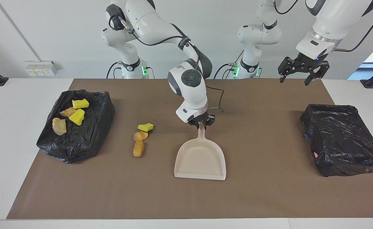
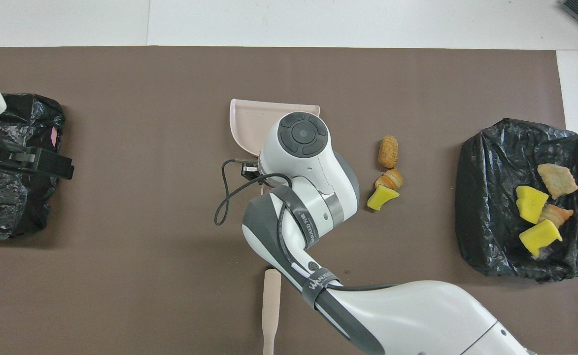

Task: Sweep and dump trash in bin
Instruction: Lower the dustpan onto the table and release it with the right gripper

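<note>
1. Brown mat (image 1: 269, 197) over a white table (image 1: 11, 149), pale wall at the robots' end.
2. Left gripper (image 1: 302, 70) — raised over the mat's edge at the left arm's end, fingers spread wide, nothing held; this arm waits.
3. Beige stick-like handle (image 2: 270, 308) — lying on the mat close to the robots, midway along the table.
4. Right gripper (image 1: 201, 122) — over the middle of the mat, fingers closed on the handle tip of the beige dustpan (image 1: 201, 159).
5. Dustpan — pan low on the mat or just above it, contact not discernible; open lip pointing away from the robots; nothing in it.
6. Trash, loose — yellow foam chunk (image 1: 145, 127), pastry lump (image 1: 141, 136), second pastry lump (image 1: 138, 149); a short row on the mat beside the dustpan, toward the right arm's end, the yellow chunk nearest the robots.
7. Black-bagged bin (image 1: 78, 133), right arm's end — holds two yellow chunks (image 1: 80, 103) (image 1: 77, 117) and two pastry lumps (image 1: 68, 111) (image 1: 59, 126).
8. Second black-bagged bin (image 1: 342, 140), left arm's end — no trash visible.
</note>
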Controlling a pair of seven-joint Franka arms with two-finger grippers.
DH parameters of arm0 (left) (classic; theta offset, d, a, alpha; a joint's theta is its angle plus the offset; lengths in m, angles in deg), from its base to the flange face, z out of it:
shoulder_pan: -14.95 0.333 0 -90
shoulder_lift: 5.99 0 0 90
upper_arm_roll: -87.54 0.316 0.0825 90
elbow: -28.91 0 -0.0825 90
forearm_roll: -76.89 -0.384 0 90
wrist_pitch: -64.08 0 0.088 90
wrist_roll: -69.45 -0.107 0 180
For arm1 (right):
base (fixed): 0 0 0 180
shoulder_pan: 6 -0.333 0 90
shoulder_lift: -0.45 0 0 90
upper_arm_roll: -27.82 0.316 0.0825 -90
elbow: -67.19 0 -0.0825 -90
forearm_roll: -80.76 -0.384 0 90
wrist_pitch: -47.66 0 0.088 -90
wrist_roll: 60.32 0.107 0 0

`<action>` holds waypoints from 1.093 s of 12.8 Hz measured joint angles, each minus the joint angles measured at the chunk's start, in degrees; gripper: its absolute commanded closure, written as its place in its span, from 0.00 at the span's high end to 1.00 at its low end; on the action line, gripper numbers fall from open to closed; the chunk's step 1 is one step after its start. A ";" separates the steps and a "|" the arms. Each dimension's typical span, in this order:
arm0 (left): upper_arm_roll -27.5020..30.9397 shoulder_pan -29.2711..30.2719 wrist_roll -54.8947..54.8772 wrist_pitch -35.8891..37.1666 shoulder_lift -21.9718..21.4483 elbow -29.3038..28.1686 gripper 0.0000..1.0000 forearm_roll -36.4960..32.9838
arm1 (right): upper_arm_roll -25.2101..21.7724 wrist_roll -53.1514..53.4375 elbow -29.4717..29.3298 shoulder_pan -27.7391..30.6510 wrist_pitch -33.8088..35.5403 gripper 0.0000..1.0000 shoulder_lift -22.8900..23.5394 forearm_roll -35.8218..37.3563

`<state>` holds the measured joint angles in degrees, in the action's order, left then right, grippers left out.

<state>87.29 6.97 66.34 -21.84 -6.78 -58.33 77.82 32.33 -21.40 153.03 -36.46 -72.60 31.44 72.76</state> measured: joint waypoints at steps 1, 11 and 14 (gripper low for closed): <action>0.00 0.00 0.00 0.00 0.00 0.00 1.00 0.00 | 0.00 -0.01 0.16 0.00 0.00 0.60 0.05 0.00; 0.00 0.00 -0.04 0.04 0.00 0.00 1.00 0.00 | -0.56 -0.13 -0.24 2.06 1.42 1.00 -3.85 -0.04; 0.01 0.00 -0.03 0.15 0.00 0.00 1.00 0.00 | -0.57 -0.18 -0.27 6.11 7.41 1.00 -8.03 -0.08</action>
<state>87.30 6.97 66.30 -21.69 -6.79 -58.33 77.82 31.76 -21.58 152.76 -30.35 -65.19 23.41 72.68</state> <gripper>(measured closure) 0.000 0.000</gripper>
